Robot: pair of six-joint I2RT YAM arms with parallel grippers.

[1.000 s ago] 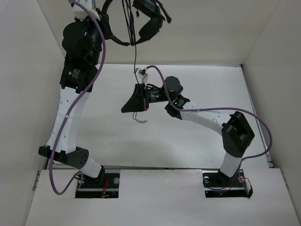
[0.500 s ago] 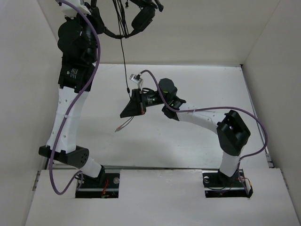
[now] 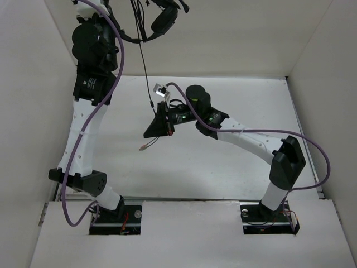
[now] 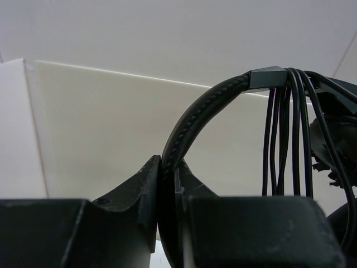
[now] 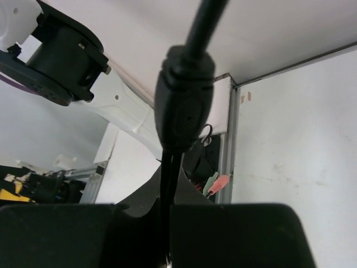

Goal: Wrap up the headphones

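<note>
Top external view: the left pincer is raised high at the far end, and the headphones hang just to its right, partly cut off by the upper edge. One strand of cord runs down from them to the right pincer. The plugs dangle just below and left of that pincer, clear of the table. Against the pictures from a second and half a second ago, the headphones now sit higher and further left. The right pincer is almost where it was, its elbow is swung out to the right, and the plug tail has swung from beneath the pincer to its lower left. Left wrist view: the jaws are pressed together on the stitched headband, and several turns of cord are draped over the band just right of the fingers. Right wrist view: the jaws are pinched on the thin cord, a thick moulded joint stands just above them, and the green and pink plugs hang beyond. Judgement: winding is under way, with a modest length left. The next move calls for the right pincer to carry the strand over the band again, keeping it taut so that the laid turns do not slip.
</note>
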